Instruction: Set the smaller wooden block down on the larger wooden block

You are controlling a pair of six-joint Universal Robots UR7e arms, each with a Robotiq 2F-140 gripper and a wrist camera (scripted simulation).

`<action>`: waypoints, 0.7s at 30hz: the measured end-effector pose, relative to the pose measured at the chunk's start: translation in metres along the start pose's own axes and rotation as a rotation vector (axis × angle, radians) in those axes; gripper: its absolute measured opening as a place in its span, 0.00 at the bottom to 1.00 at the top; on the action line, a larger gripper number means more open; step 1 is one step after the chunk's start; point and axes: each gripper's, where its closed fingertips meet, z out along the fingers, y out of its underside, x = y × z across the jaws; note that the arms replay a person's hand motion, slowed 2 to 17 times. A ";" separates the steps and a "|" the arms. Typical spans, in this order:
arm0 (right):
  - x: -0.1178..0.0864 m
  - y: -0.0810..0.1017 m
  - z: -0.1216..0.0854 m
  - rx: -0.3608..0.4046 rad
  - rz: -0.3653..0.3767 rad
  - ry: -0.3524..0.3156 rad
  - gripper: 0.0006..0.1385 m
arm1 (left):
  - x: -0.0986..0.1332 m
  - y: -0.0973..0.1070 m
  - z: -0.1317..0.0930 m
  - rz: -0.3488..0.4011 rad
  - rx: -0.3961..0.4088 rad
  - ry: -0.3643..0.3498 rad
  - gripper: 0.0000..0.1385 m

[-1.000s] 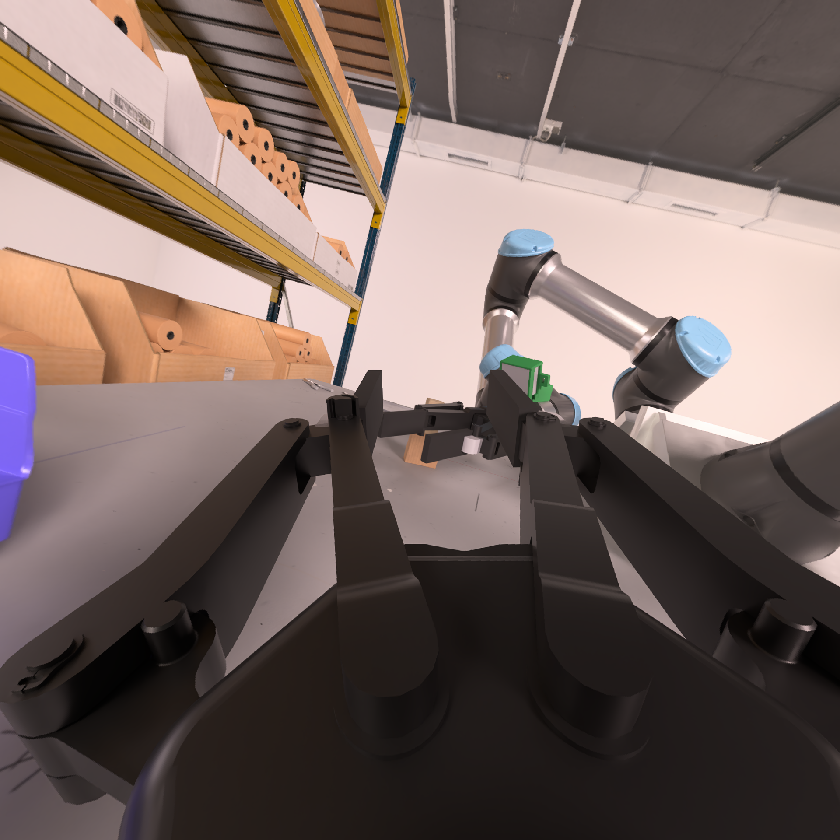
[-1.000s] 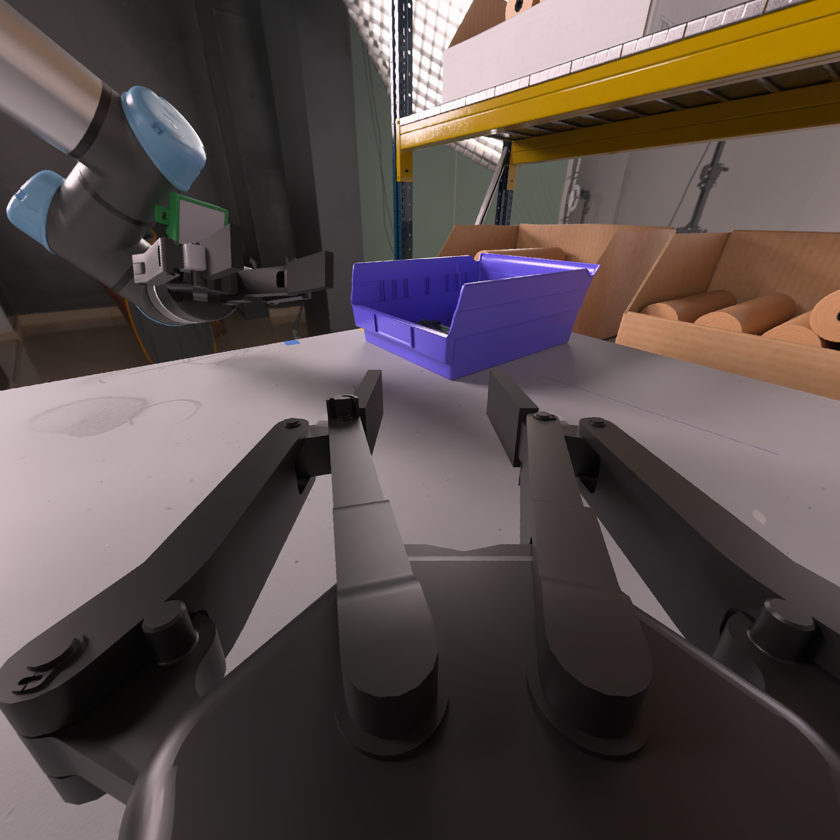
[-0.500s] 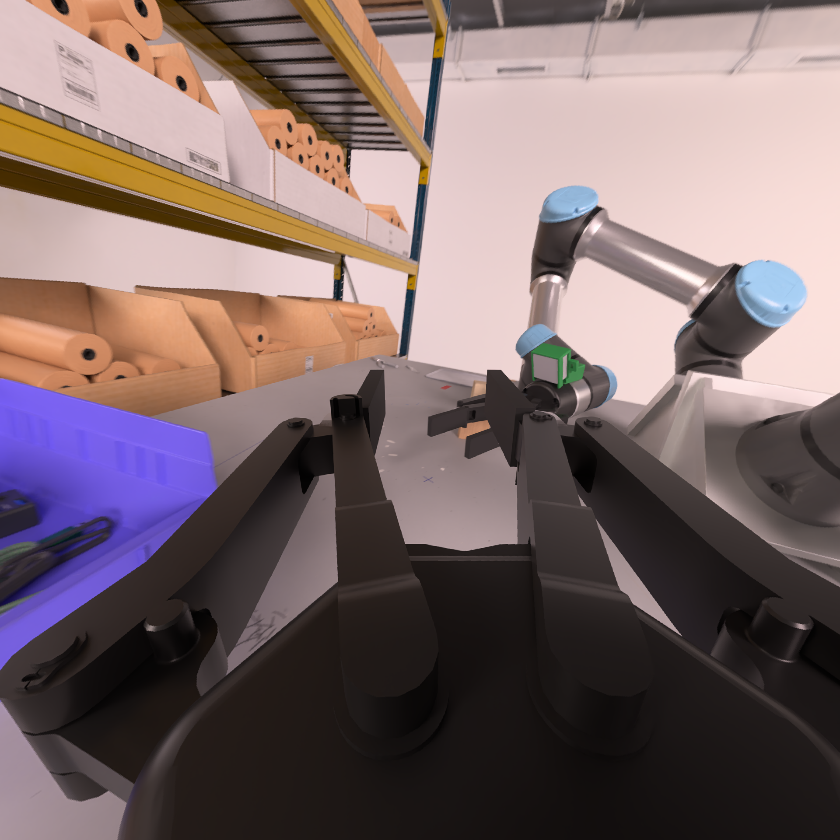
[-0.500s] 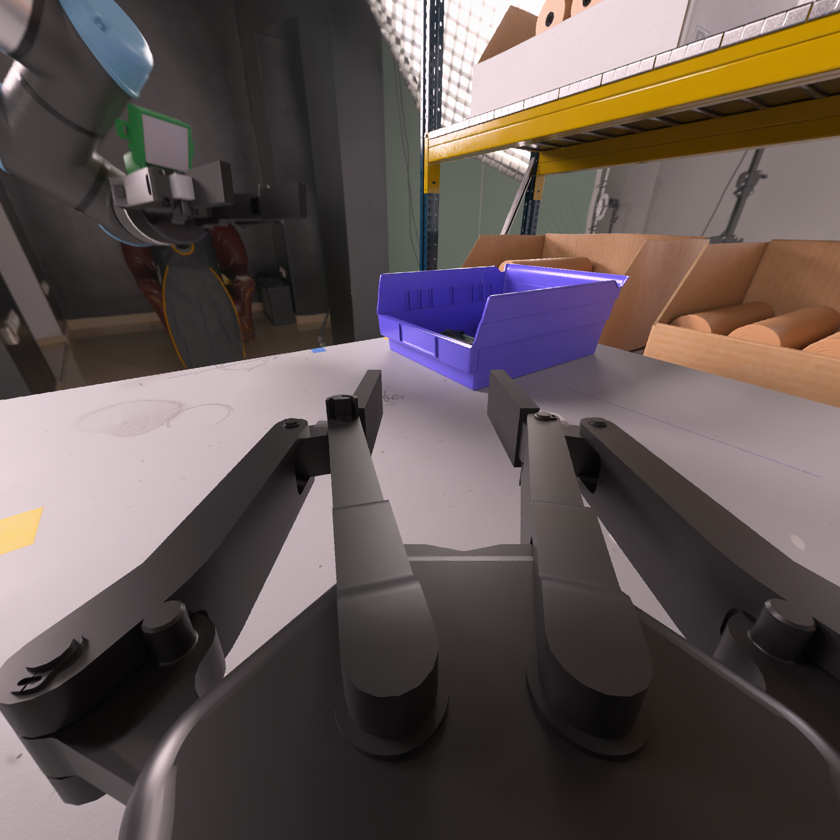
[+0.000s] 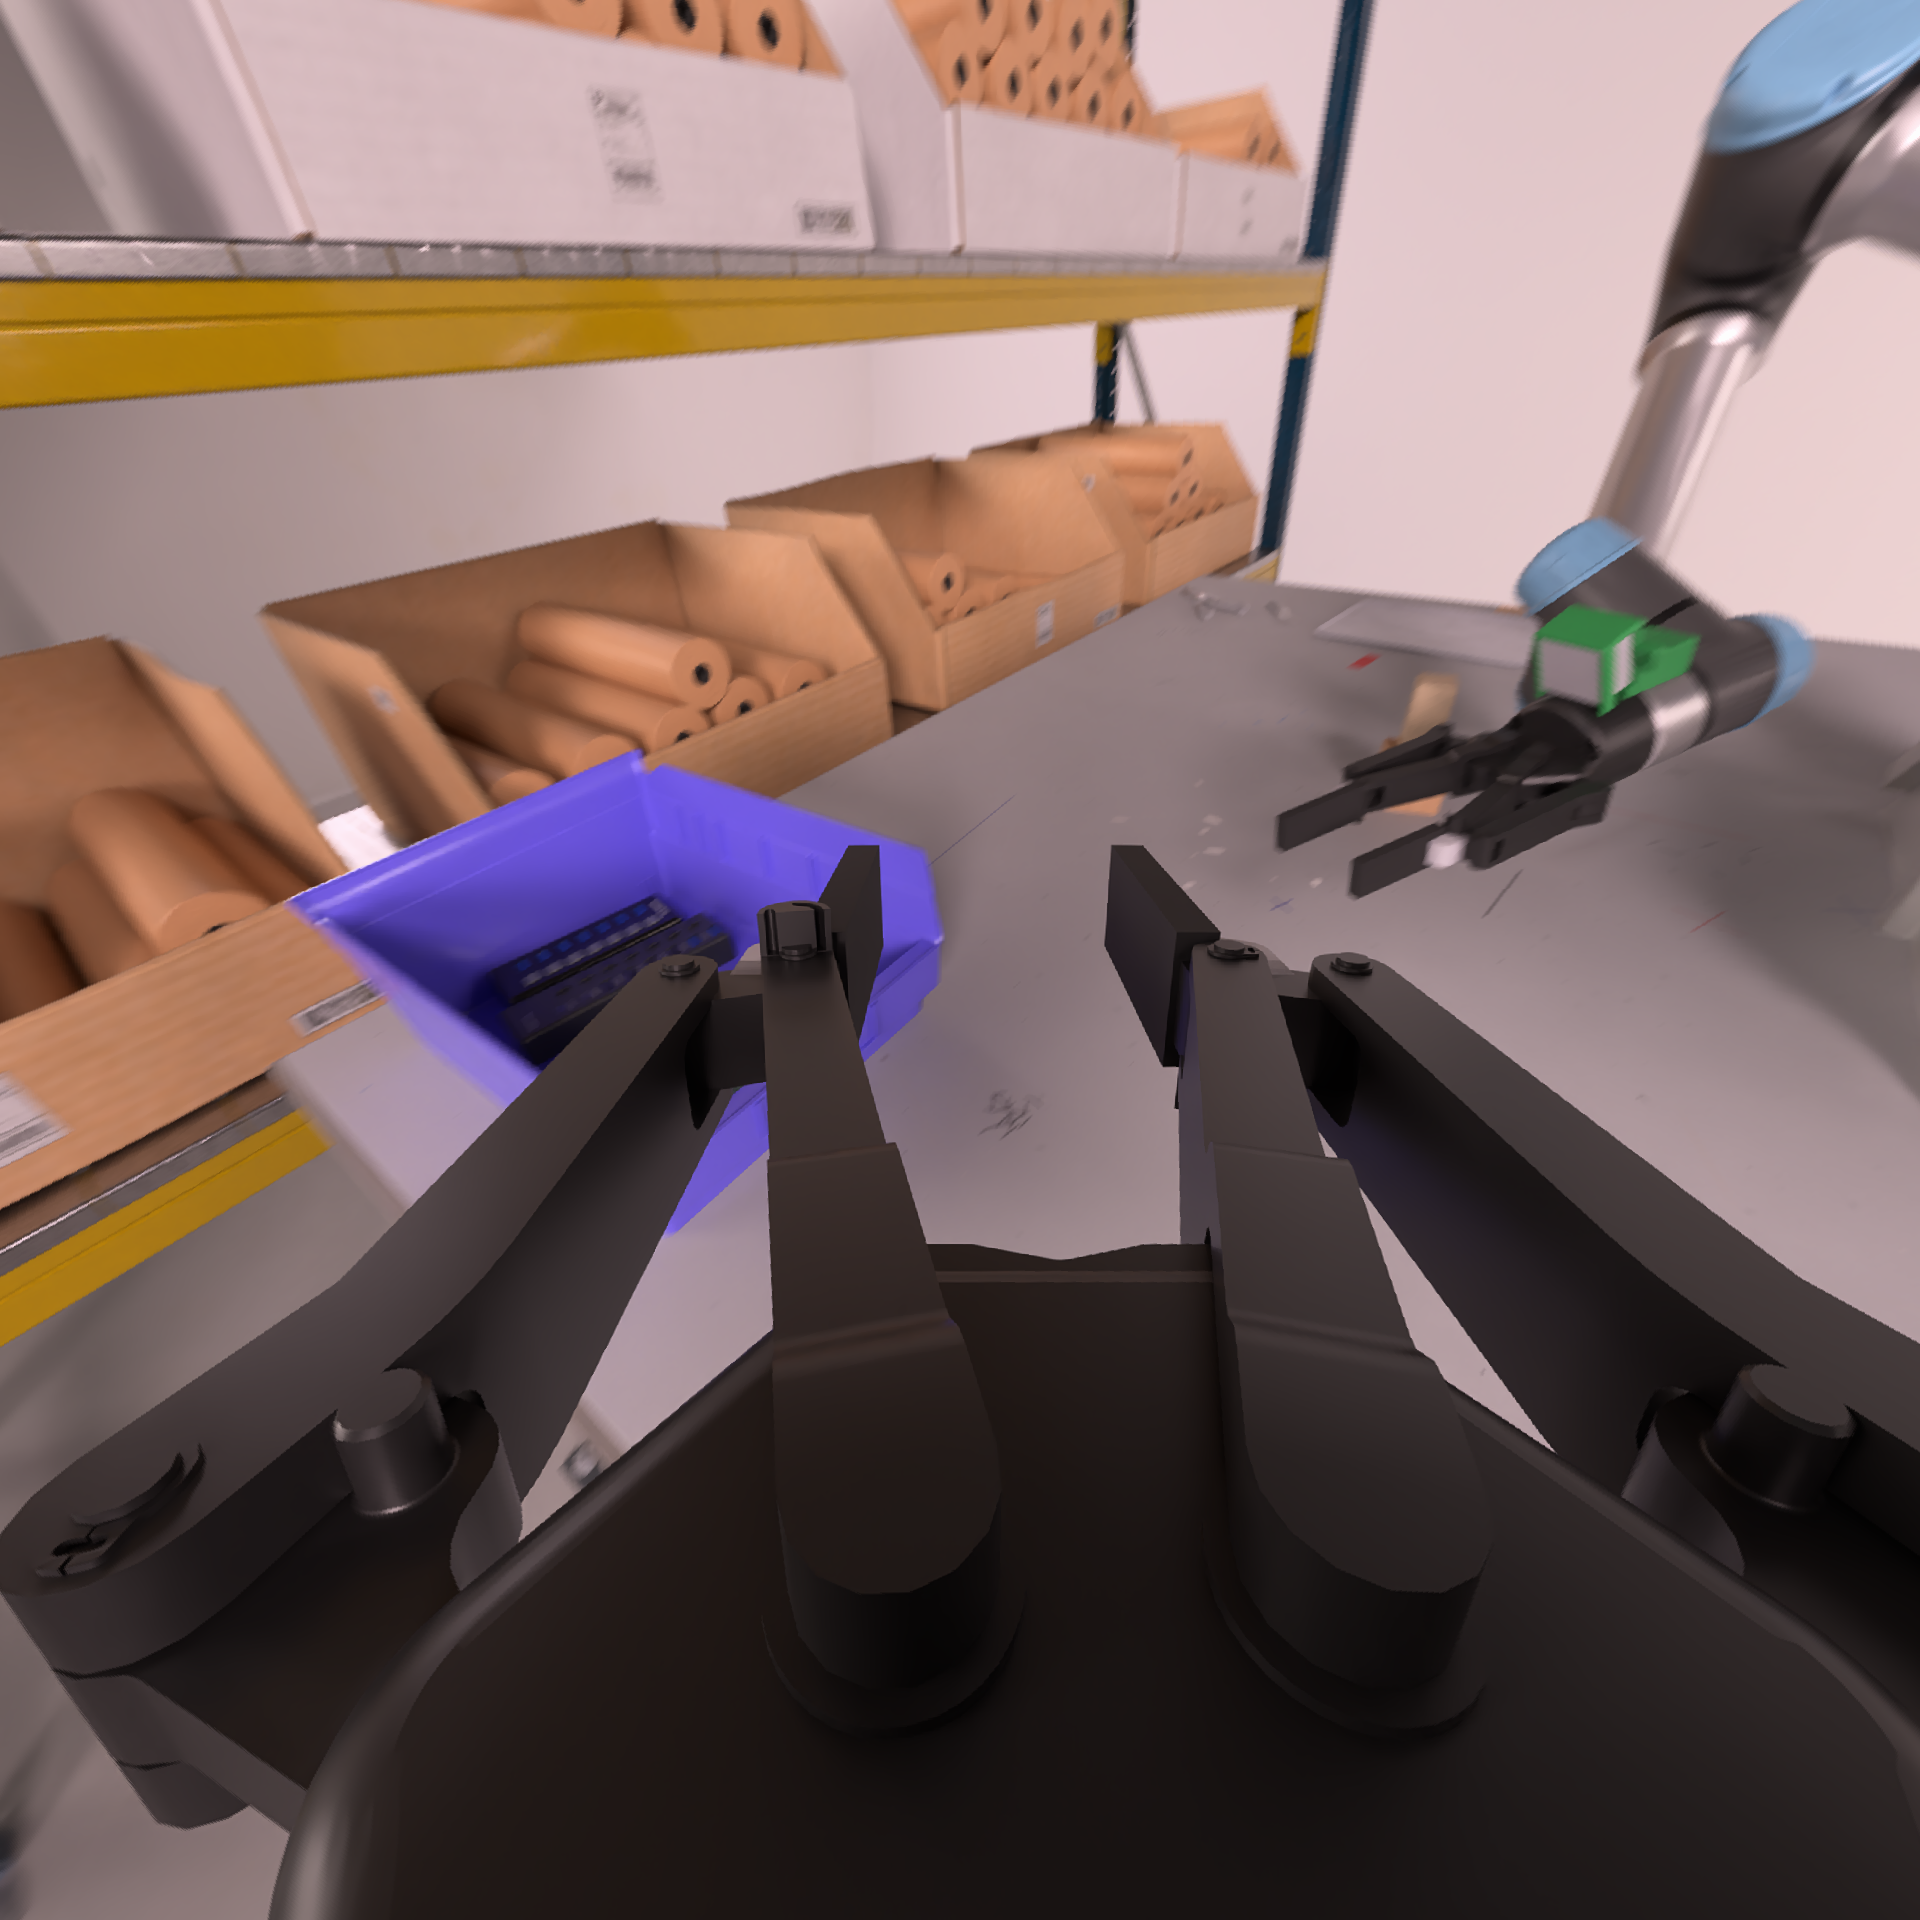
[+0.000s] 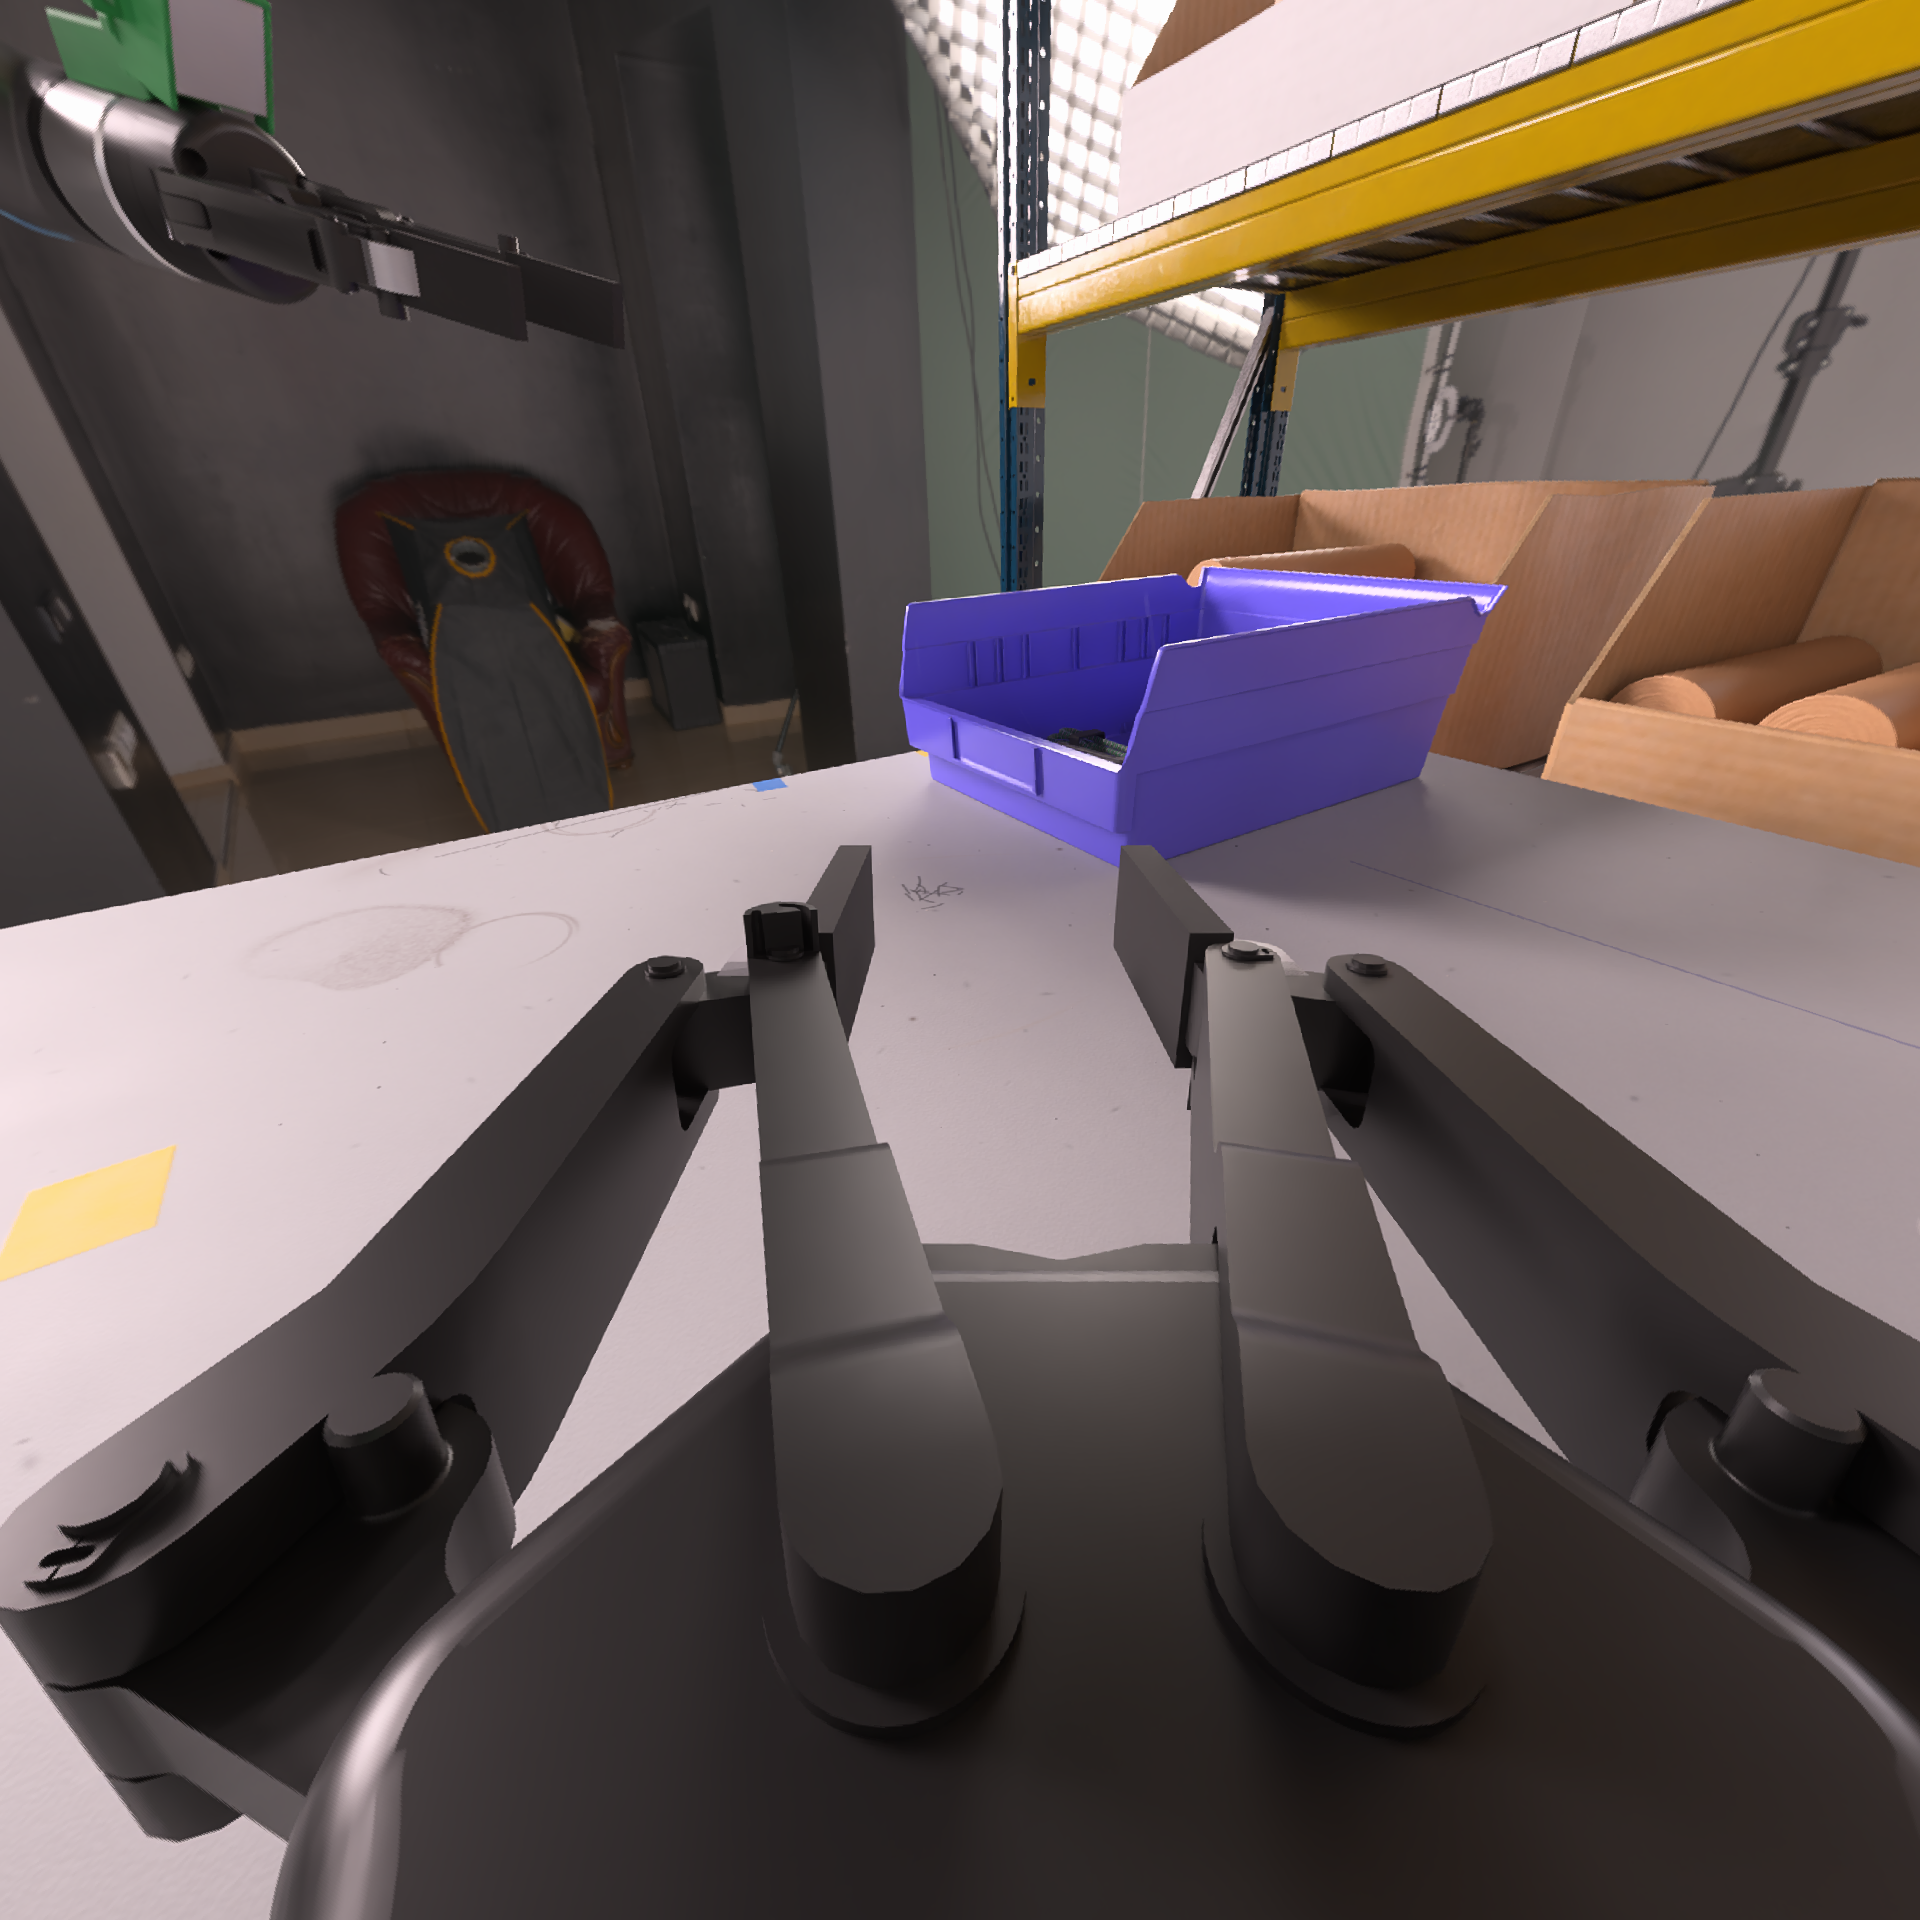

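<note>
In the left wrist view a light wooden block (image 5: 1430, 698) stands on the grey table (image 5: 1091, 748) at the far right, partly hidden behind my right gripper (image 5: 1325, 857). I cannot tell whether it is the smaller or the larger block, and I make out no second block for sure. My right gripper is open and empty, low over the table just in front of the block. My left gripper (image 5: 997, 935) is open and empty, high over the table beside the purple bin (image 5: 644, 914). The right wrist view shows my right gripper (image 6: 992, 914) open and no block.
The purple bin (image 6: 1195, 707) holds dark parts near the table's shelf side. Cardboard boxes of paper rolls (image 5: 623, 675) line the yellow shelf rack (image 5: 623, 322). A yellow patch (image 6: 88, 1210) marks the table. My left gripper (image 6: 571, 307) hangs high at the upper left.
My left gripper has turned toward the shelf and tilted downward, bringing the purple bin into its view. It has risen in the right wrist view. Both grippers have stayed open.
</note>
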 end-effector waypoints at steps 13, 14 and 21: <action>-0.005 0.007 0.006 -0.033 -0.022 -0.025 0.44 | -0.090 0.070 -0.058 0.003 -0.394 -0.197 0.41; -0.006 0.008 0.007 -0.038 -0.024 -0.027 0.44 | -0.095 0.077 -0.059 0.000 -0.422 -0.206 0.41; -0.008 0.014 0.011 -0.065 -0.036 -0.040 0.44 | -0.126 0.129 -0.057 -0.025 -0.596 -0.250 0.41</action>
